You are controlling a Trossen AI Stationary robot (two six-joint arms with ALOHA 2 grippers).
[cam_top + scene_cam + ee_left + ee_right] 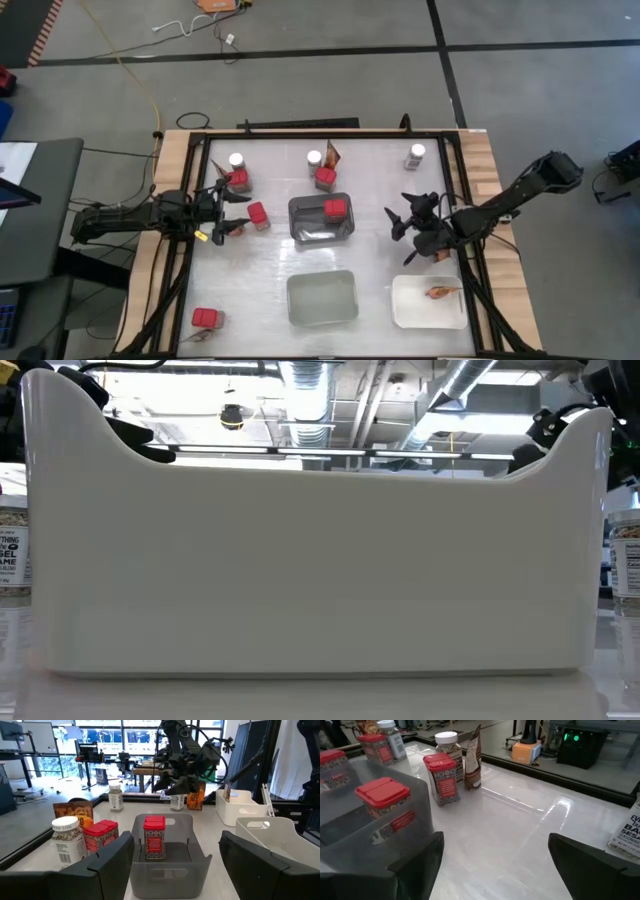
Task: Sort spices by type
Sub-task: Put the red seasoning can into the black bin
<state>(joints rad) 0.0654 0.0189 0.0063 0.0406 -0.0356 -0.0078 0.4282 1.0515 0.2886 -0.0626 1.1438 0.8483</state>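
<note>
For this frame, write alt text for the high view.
Two open pincers, left and right, flank a grey tray holding one red container. Other red containers and white-lidded jars stand around it; a white tray holds an orange packet.

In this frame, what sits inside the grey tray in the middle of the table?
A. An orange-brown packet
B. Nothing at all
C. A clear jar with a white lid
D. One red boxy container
D: the high view shows a single red container inside the grey tray, and the left wrist view shows it standing upright there, with no packet or jar in that tray.
</note>
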